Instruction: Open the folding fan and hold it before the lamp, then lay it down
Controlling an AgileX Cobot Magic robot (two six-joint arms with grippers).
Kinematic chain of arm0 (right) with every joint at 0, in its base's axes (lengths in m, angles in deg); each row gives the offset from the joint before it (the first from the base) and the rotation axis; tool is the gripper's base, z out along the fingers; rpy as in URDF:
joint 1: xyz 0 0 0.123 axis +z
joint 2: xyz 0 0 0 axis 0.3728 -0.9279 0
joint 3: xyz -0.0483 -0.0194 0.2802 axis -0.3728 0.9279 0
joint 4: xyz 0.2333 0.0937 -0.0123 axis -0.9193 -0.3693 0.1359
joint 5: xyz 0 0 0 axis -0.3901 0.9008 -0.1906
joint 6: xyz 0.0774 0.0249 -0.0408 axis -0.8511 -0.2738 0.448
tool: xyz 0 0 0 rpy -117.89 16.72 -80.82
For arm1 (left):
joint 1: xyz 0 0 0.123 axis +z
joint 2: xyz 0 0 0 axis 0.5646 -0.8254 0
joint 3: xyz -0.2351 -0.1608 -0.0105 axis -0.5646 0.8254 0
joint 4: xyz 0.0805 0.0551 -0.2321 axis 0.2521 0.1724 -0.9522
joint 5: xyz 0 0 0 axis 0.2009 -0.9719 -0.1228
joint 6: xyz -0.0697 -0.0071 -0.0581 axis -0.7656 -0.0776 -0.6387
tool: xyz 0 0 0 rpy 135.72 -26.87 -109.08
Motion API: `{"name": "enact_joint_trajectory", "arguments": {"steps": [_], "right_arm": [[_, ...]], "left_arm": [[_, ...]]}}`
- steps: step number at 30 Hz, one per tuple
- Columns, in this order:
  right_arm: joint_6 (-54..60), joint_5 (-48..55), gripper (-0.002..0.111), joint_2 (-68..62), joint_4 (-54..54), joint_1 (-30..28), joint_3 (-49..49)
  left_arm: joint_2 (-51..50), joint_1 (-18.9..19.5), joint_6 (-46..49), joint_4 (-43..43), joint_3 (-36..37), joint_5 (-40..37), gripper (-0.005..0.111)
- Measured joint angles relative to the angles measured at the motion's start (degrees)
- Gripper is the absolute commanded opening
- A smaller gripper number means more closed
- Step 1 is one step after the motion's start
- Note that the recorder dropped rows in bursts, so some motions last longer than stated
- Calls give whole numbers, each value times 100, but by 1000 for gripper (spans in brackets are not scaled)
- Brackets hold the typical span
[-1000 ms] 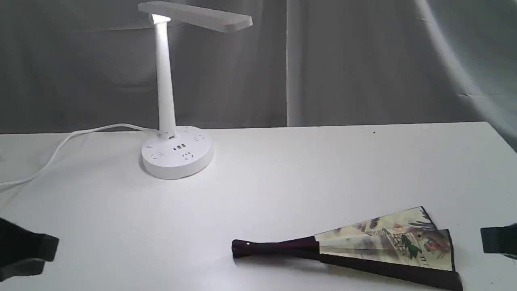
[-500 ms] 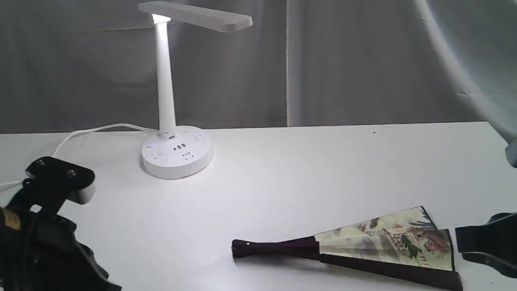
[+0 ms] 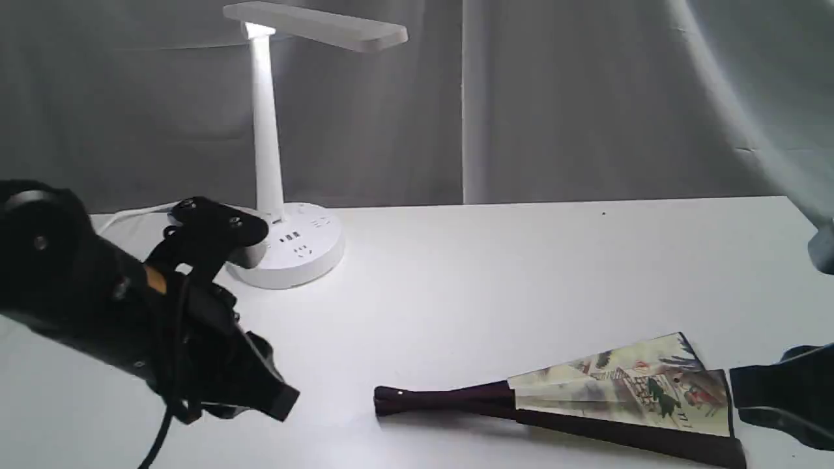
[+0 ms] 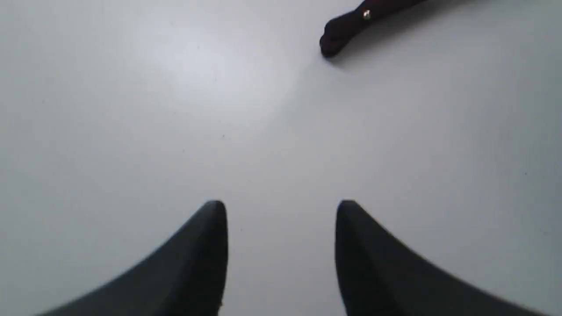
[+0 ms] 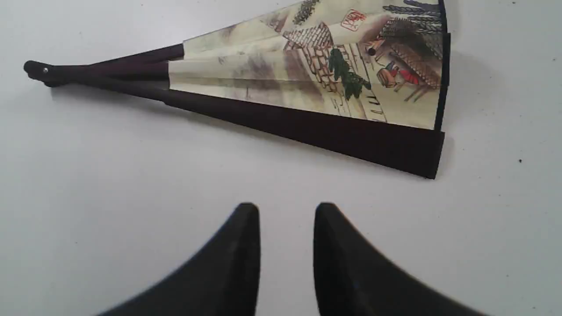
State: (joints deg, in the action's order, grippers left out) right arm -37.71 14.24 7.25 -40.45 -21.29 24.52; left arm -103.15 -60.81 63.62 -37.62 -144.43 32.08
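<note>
On a white surface [image 3: 488, 273] before a grey curtain [image 3: 586, 98], a folding fan [image 3: 586, 397] lies flat and only partly spread at the near right of the exterior view. Its pivot end points left and its painted paper points right. A few cream pleats show houses, a green tree and touches of red above a broad dark guard stick.

A white desk lamp [image 3: 267, 130] stands lit at the back left, well apart from the fan. Its flat bar head reaches out to the right and its cord [image 3: 124, 215] trails off to the left.

The left arm [image 3: 98, 306] leans in low in front of the lamp's round base, hiding part of it. Its jaws stand well apart with nothing between them, above bare surface. In the left wrist view the fan's pivot end [image 4: 347, 26], with its small metal rivet, lies some way beyond the tips.

The right arm [image 3: 782, 397] comes in at the right edge, near the fan's wide end but not touching it. Its jaws are narrowly apart and empty, and in the right wrist view the dark guard stick [image 5: 307, 127] is the nearest part of the fan.
</note>
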Motion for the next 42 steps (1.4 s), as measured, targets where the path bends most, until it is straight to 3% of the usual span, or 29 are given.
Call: {"name": "enact_joint_trajectory", "arguments": {"steps": [8, 17, 26, 31, 37, 42], "right_arm": [[10, 0, 23, 0, -20, 0, 0], [10, 0, 23, 0, -20, 0, 0], [10, 0, 23, 0, -20, 0, 0], [10, 0, 23, 0, -3, 0, 0], [-42, 0, 23, 0, 235, 0, 0], [-97, 0, 23, 0, 263, 0, 0]], "left_arm": [[-815, -302, 550, -13, -766, -58, 49], [-1645, -675, 1897, -38, -1645, -164, 49], [-2306, -787, 2004, -698, -2705, -388, 49], [-2580, -1119, 2004, -524, -3301, -615, 46], [-2990, -1525, 2004, -231, -3794, -582, 32], [-3309, -1660, 2027, -208, -4024, -265, 38]]}}
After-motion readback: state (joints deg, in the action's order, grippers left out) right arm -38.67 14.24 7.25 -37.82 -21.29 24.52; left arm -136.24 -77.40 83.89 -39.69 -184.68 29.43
